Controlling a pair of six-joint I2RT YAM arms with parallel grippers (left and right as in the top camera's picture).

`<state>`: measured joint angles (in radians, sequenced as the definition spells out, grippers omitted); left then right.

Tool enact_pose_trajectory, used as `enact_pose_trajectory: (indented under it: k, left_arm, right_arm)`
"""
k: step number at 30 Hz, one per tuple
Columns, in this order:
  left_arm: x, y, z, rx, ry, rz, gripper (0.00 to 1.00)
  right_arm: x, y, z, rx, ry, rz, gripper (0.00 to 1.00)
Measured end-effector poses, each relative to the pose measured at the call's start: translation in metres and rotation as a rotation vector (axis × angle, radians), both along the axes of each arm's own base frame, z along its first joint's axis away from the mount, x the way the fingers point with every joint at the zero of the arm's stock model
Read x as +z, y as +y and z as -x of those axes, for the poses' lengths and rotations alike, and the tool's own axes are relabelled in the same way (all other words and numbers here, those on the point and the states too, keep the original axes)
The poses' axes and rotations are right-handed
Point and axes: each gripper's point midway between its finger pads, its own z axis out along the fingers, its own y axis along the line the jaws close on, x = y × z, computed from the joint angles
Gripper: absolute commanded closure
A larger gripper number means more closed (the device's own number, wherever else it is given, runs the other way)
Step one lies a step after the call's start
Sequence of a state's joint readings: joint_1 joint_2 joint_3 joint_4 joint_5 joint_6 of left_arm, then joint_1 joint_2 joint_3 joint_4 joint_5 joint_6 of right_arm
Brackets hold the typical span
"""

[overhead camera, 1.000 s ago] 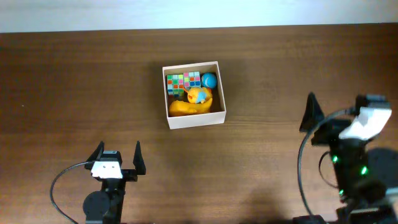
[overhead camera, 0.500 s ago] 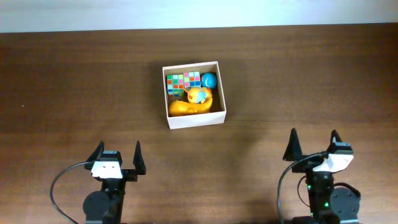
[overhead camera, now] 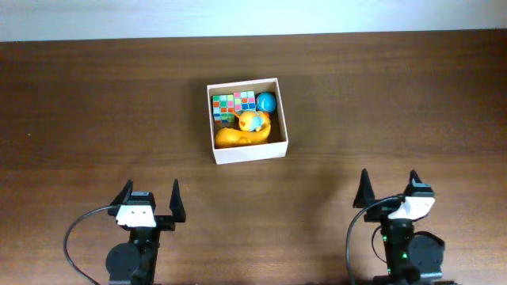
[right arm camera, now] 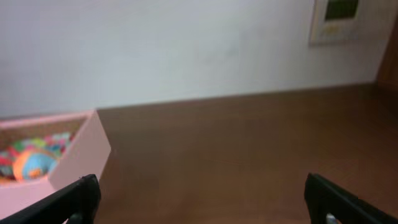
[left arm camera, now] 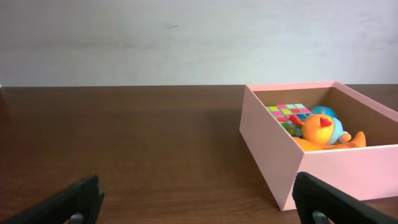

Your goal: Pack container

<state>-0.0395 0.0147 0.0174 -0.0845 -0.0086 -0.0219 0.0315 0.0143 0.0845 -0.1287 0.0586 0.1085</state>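
Note:
The container (overhead camera: 249, 151), a small square white-walled box, sits at the middle back of the table. It holds a multicoloured cube (overhead camera: 233, 104), a blue ball (overhead camera: 266, 102) and an orange-yellow toy (overhead camera: 245, 129). The left wrist view shows the container (left arm camera: 273, 149) at right with the toys inside. The right wrist view shows the container (right arm camera: 74, 162) at left. My left gripper (overhead camera: 148, 196) is open and empty near the front left edge. My right gripper (overhead camera: 388, 188) is open and empty near the front right edge. Both are well short of the container.
The dark wooden table (overhead camera: 95, 119) spreads around the container. A pale wall (left arm camera: 186, 37) stands behind the table's far edge. A small white panel (right arm camera: 339, 18) hangs on the wall at the right.
My right arm has come down lower at the front right and turned to face forward. The left arm and the container have not moved.

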Motion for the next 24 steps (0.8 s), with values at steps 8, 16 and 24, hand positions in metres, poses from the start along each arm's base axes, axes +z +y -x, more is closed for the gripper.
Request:
enact_pose_trajectory:
  k: [8, 16, 24]
  left_arm:
    - [0.0, 0.0, 0.0, 0.0, 0.0, 0.0, 0.01]
    - [0.0, 0.0, 0.0, 0.0, 0.0, 0.0, 0.01]
    - [0.0, 0.0, 0.0, 0.0, 0.0, 0.0, 0.01]
  right_arm:
    - [-0.021, 0.006, -0.003, 0.034, 0.035, -0.001, 0.01]
    - [-0.021, 0.012, -0.003, 0.061, 0.035, 0.0, 0.01]
    - [-0.021, 0.012, -0.003, 0.059, 0.035, -0.002, 0.01]
